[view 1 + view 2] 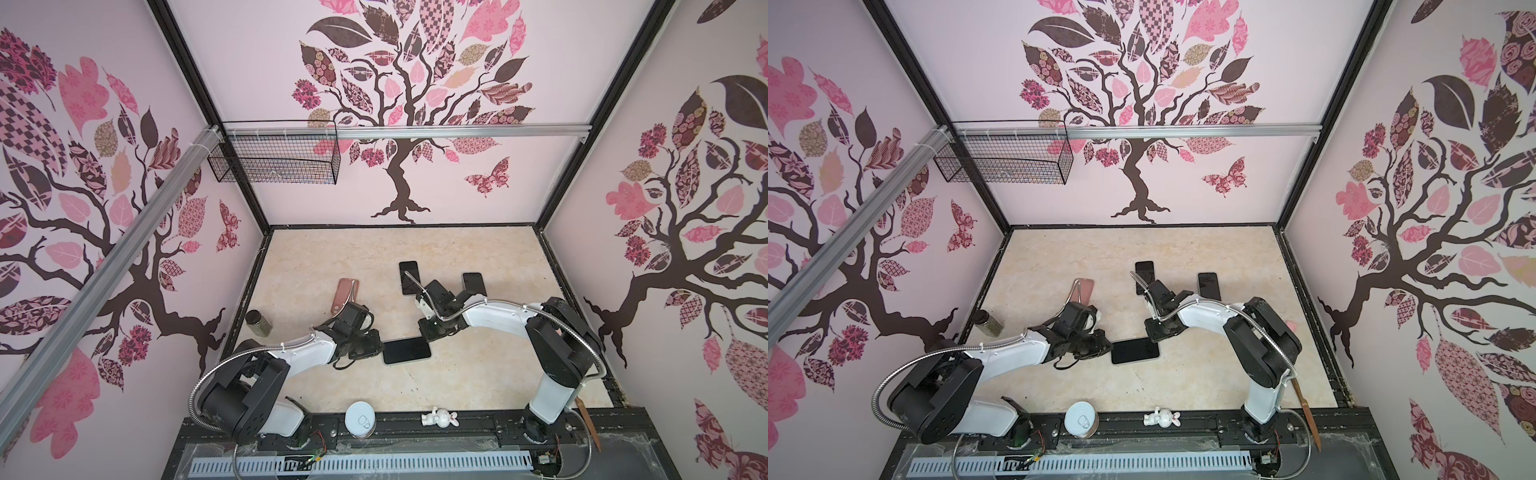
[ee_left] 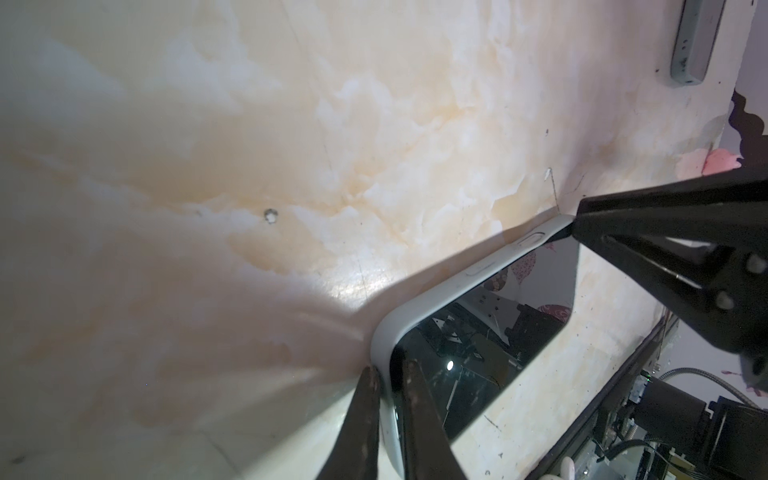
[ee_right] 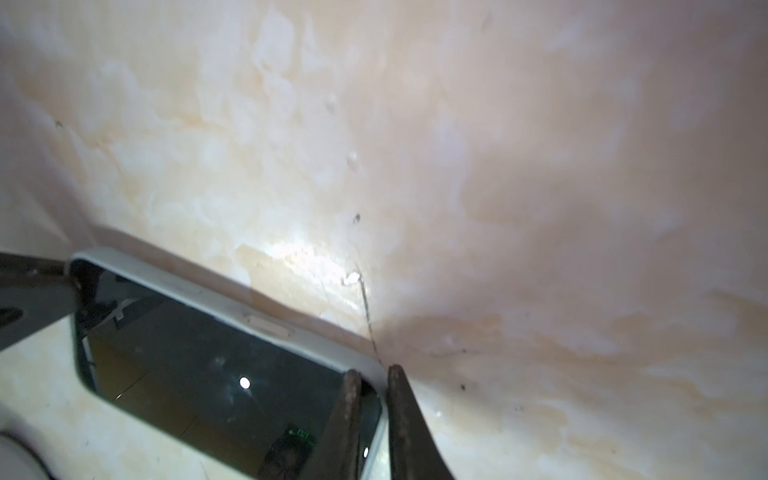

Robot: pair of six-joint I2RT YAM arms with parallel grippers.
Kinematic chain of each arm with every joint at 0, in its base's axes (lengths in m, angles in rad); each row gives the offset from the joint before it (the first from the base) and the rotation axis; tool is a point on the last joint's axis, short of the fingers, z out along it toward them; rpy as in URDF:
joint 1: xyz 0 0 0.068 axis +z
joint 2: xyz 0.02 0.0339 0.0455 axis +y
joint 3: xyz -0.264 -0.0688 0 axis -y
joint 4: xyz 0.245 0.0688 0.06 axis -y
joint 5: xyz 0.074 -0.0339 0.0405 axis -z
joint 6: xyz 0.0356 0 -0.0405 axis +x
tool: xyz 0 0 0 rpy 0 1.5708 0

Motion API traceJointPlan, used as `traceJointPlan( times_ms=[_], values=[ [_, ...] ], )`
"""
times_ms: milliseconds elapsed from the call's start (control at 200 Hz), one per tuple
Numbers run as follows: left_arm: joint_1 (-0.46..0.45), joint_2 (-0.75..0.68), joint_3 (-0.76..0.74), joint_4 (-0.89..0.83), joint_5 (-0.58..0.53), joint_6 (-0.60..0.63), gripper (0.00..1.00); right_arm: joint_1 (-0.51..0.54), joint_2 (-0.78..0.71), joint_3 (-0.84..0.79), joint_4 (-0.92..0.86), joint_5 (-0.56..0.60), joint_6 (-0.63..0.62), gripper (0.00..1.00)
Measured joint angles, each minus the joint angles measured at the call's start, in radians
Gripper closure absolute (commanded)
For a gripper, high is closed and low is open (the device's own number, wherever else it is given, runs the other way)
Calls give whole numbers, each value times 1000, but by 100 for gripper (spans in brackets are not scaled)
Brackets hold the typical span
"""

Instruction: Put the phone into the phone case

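Down at the near edge, in both top views, a tin can (image 1: 360, 419) and a little white rabbit figurine (image 1: 439, 417) stand by the arm rail, out of the way. Past them, mid-desk (image 1: 478, 374), the phone (image 1: 406, 350) lies flat, screen up. The left hand (image 1: 380, 349) is at its left end and the right hand (image 1: 428, 336) at its far right corner.

In the left wrist view, the left hand (image 2: 390, 372) is pinched onto one corner of the pale grey phone case (image 2: 457, 278), one finger outside the rim and the other on the glass. The phone (image 2: 498, 332) sits inside the rim along the side I can see. Whether this corner is fully home I cannot tell. The right hand (image 2: 578, 222) bites the corner at the far end of that side.

In the right wrist view, the right hand (image 3: 374, 370) is nipped tight on the corner lip of the phone case (image 3: 266, 322), one finger on the screen and one outside.

To my eye the job is nearly done, and this step is seating the last corners. I'd let one hand steady the phone while the other eases the lip outward and over the glass, then press it flat. Pull gently: the rim looks soft, and a hard tug could peel a seated side loose or slide the lot along the smooth desk.
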Motion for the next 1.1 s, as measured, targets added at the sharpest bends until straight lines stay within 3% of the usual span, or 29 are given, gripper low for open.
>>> traceJointPlan(
  times_ms=[395,675,740,875,1100],
  values=[
    [0,-2,0,0,-3,-1,88,30,7,-9,93,31,1,82],
    [-11,-11,-2,24,-26,-1,86,37,-40,6,-39,56,-42,73],
    [-10,-28,-2,24,-31,-2,84,37,-58,6,-79,52,-69,62],
    [-1,-80,-3,22,-37,-2,76,38,-97,39,-134,23,-163,26],
    [84,-194,-3,-68,-64,-4,53,69,-142,84,-137,4,-344,4]
  ],
)
